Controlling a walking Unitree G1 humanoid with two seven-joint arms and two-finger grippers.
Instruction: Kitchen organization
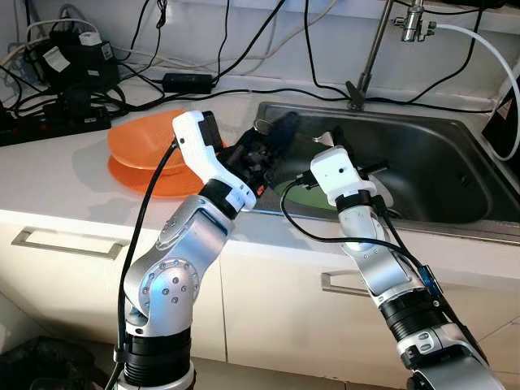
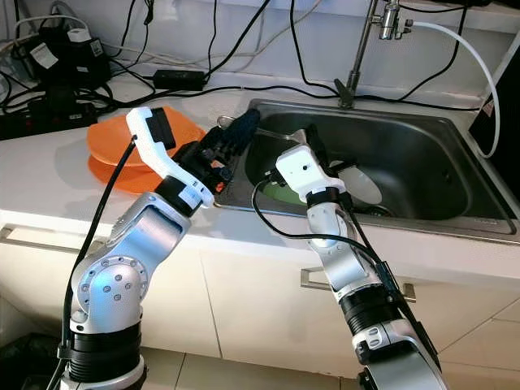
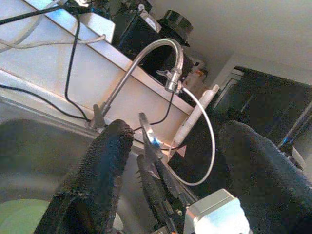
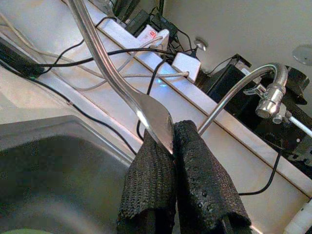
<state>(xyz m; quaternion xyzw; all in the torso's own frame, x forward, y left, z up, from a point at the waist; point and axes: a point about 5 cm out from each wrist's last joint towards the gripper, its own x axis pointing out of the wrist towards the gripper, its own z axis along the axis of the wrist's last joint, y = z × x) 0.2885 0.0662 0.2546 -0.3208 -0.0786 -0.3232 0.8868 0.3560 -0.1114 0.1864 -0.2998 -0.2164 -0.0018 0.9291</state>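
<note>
So the right gripper (image 4: 173, 146) has its jaws pinched tight on a metal utensil (image 4: 117, 73) whose handle sticks up out over the sink (image 1: 439, 162), and the left gripper (image 3: 170, 161), jaws wide open, sits right beside it.

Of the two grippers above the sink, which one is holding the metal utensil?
The right gripper: its fingers are closed on the metal utensil. The left gripper beside it is open and holds nothing.

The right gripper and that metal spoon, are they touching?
Touching. The right wrist view shows the right gripper with its black fingers closed on the end of the metal spoon.
</note>
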